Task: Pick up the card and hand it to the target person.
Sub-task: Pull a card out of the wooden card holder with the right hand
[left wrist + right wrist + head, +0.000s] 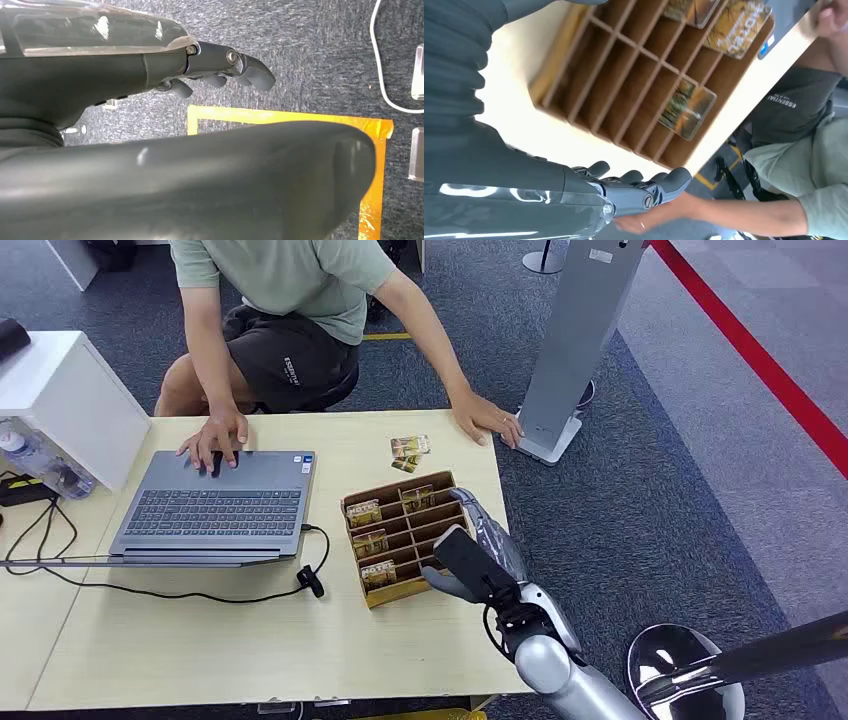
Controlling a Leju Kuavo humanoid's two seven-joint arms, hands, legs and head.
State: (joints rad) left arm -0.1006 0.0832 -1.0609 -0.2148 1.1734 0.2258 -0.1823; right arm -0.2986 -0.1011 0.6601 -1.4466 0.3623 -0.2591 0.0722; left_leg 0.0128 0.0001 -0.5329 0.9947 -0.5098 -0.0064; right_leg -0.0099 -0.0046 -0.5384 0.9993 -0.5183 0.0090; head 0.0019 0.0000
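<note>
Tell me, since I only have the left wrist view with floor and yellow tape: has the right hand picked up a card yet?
Observer: No. The right hand hovers at the right end of the wooden rack, holding nothing.
Operator: Where are the cards?
Observer: Several cards stand in the rack's slots; two loose cards lie on the table beyond it.
Operator: And the person?
Observer: The person sits across the table, one hand on the laptop.

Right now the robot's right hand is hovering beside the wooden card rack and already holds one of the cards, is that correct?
Not quite: the right hand is beside the wooden card rack, but it holds nothing. The head view shows its fingers apart and empty, and the cards sit in their slots.
</note>
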